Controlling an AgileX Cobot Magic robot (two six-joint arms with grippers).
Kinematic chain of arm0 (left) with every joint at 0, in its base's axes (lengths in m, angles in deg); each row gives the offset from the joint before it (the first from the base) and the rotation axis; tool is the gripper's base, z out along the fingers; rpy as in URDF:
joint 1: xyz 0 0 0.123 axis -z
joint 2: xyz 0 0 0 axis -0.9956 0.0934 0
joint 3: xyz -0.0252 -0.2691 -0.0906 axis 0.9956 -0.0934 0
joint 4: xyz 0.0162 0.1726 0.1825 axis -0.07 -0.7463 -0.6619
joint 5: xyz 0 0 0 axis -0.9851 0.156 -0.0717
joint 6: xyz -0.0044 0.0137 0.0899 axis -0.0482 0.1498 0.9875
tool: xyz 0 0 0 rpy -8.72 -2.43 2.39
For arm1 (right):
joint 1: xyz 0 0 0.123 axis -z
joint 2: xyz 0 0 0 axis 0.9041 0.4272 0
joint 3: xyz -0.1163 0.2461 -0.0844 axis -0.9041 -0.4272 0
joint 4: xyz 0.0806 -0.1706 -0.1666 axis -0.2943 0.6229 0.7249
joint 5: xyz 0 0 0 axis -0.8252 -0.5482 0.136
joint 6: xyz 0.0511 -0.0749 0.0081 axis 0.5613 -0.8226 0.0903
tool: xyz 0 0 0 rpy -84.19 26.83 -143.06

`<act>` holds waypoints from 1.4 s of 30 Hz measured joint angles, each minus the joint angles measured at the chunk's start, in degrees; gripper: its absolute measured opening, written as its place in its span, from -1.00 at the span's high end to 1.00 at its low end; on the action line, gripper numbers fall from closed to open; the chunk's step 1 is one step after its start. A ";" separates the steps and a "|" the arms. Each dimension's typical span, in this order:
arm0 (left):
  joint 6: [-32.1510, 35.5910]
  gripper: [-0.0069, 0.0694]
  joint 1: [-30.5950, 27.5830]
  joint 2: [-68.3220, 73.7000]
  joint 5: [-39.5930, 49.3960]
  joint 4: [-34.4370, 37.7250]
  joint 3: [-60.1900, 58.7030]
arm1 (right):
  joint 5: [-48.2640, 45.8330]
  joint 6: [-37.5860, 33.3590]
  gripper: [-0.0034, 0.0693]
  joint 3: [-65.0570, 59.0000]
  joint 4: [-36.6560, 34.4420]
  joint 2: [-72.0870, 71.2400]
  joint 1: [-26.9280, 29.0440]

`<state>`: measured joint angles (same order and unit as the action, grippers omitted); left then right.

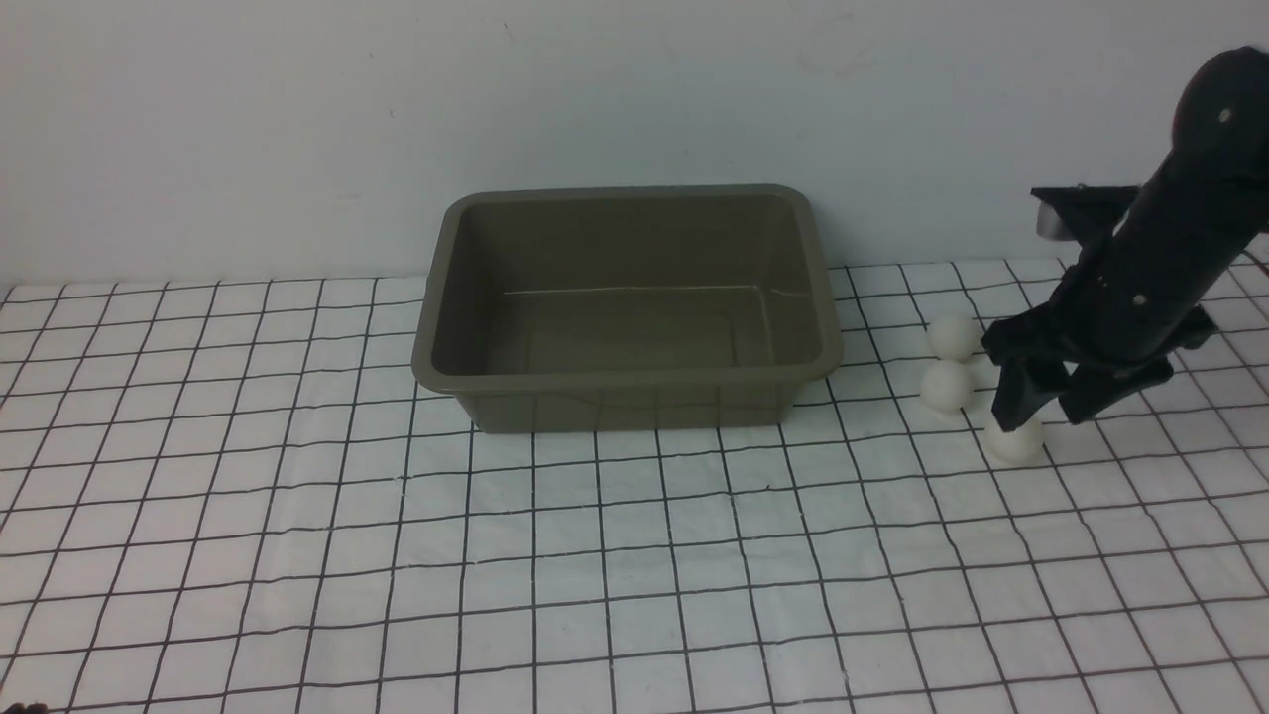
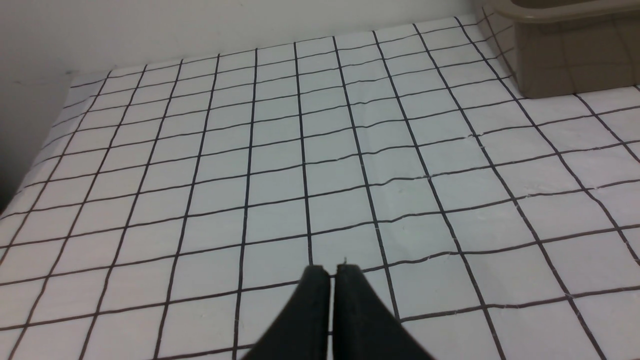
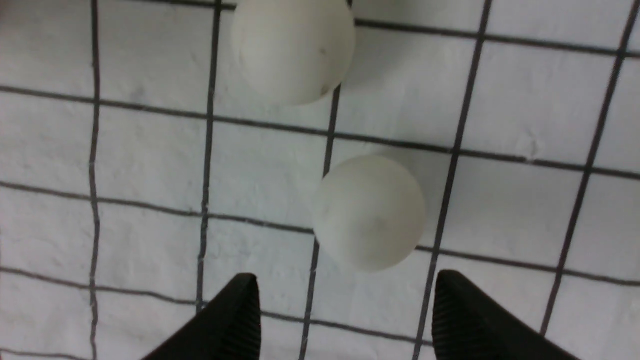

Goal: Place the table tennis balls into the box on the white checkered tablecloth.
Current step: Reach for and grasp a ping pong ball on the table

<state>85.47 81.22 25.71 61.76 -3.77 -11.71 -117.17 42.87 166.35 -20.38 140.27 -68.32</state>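
The olive-grey box (image 1: 634,377) stands empty at the back middle of the white checkered tablecloth (image 1: 595,555). Three table tennis balls lie to its right: one (image 1: 954,336) farthest back, one (image 1: 946,385) just in front of it, one (image 1: 1015,441) nearest. My right gripper (image 1: 1049,412) hangs open just above that nearest ball. In the right wrist view the ball (image 3: 369,212) lies just beyond the fingertips (image 3: 247,290), not between them, with another ball (image 3: 292,47) farther off. My left gripper (image 2: 333,272) is shut on nothing, over bare cloth.
A pale wall runs behind the box. In the left wrist view a corner of the box (image 2: 565,55) shows far from the left gripper, and the cloth's edge (image 2: 30,170) falls away on the other side.
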 joint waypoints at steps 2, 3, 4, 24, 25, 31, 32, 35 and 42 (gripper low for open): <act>0.00 0.83 0.00 0.00 0.00 0.00 0.00 | 1.24 0.14 -0.25 0.07 0.51 0.00 0.00; 0.00 0.83 0.00 0.00 0.00 0.00 0.00 | 1.74 0.21 -0.25 0.07 0.93 0.00 0.00; 0.00 0.83 0.00 0.00 0.00 0.00 0.00 | 2.18 0.27 -0.25 0.07 1.23 0.00 0.00; 0.00 0.83 0.00 0.00 0.00 0.00 0.00 | 4.15 0.39 -0.25 0.07 1.43 0.00 0.00; 0.00 0.83 0.00 0.00 0.00 0.00 0.00 | 4.26 0.39 -0.25 0.07 1.27 0.00 0.00; 0.00 0.83 0.00 0.00 0.00 0.00 0.00 | 5.48 0.34 -0.25 0.07 0.92 0.00 0.00; 0.00 0.83 0.00 0.00 0.00 0.00 0.00 | 5.60 0.34 -0.25 0.07 0.92 0.00 0.00; 0.00 0.83 0.00 0.00 0.00 0.00 0.00 | 5.65 0.34 -0.25 0.07 0.72 0.21 0.00; 0.00 0.83 0.00 0.00 0.00 0.00 0.00 | 5.38 0.34 -0.25 0.07 0.60 3.04 0.00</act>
<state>85.47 81.22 25.71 61.76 -3.77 -11.71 -111.79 43.21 166.42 -19.78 143.31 -68.32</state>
